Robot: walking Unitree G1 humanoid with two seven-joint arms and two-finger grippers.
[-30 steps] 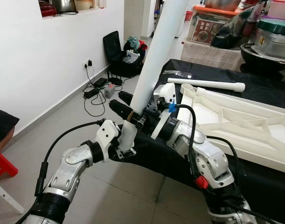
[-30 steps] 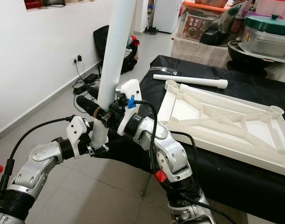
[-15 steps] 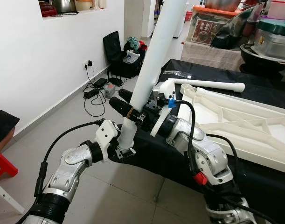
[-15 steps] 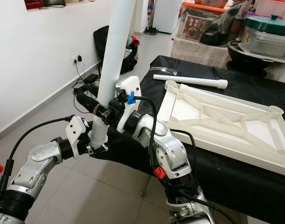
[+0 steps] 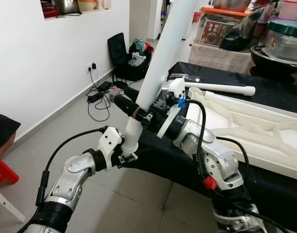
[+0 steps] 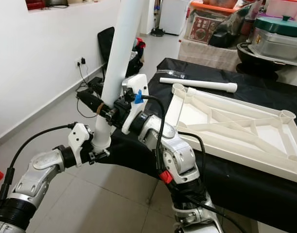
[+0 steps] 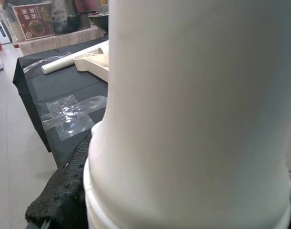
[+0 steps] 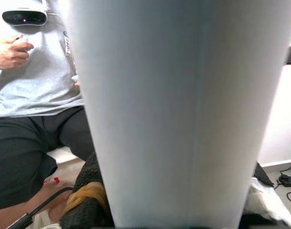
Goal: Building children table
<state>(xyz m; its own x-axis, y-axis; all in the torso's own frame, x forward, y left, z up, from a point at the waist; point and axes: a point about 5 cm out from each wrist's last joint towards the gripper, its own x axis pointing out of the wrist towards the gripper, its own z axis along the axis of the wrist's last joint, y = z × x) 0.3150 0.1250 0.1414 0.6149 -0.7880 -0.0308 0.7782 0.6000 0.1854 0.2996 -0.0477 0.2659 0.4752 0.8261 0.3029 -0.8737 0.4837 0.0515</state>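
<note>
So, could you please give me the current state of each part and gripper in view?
Held table leg: tilted, raised, gripped by both grippers.
Left gripper: shut on its wider lower end.
Right gripper: shut higher up.
Tabletop: upside down on black cloth.
Second leg: lying flat, unattached.

White leg [image 5: 163, 53], plain, no pattern. White tabletop [image 6: 235, 127] and second white leg [image 6: 197, 84] on black cloth [image 6: 245, 189]. Black fingers [image 5: 123, 103] with a yellow-brown band; silver arms, blue tab [image 5: 181, 102], red clip [image 5: 207, 183]. Person [image 8: 35, 86] in grey shirt, black shorts. Grey floor tiles [image 5: 138, 194], white wall [image 5: 36, 63].
</note>
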